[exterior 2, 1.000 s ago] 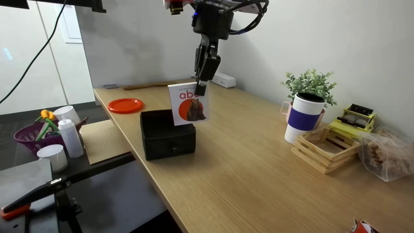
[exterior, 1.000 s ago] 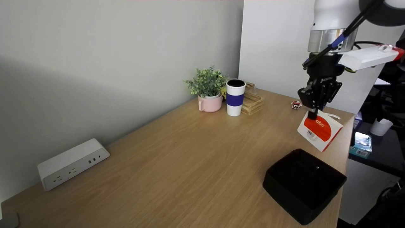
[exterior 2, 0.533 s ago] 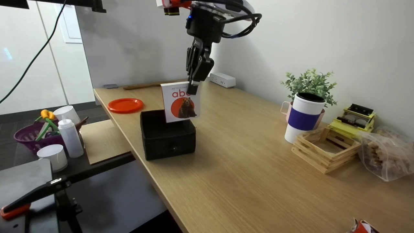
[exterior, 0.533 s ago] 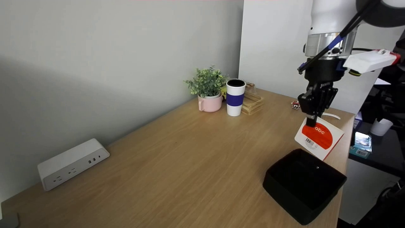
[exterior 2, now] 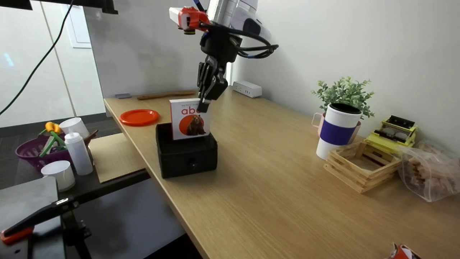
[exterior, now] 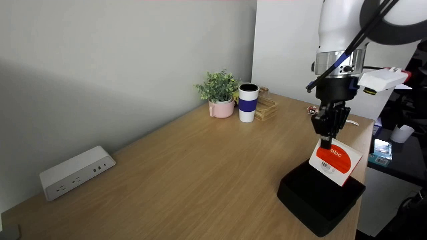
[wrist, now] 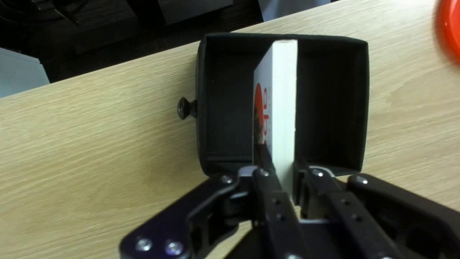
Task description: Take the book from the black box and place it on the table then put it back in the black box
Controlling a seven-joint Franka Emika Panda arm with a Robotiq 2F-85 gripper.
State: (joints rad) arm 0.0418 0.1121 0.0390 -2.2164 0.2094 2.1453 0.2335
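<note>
Your jaws gripped the book (exterior 2: 190, 121) on edge over the box (exterior 2: 178, 163), so you needed to lower it centrally before releasing.

My arm (exterior: 337, 30) is smooth and white down to a silver collar (exterior: 327, 61), crossed by black cables (exterior: 359, 40) with a blue sleeve (exterior: 342, 59). I see a black end effector (wrist: 283, 163) dotted with silver screws (wrist: 174, 248), pale lettering (exterior: 338, 104) too blurred to read, and a white, red-ended block (exterior: 383, 80).
</note>
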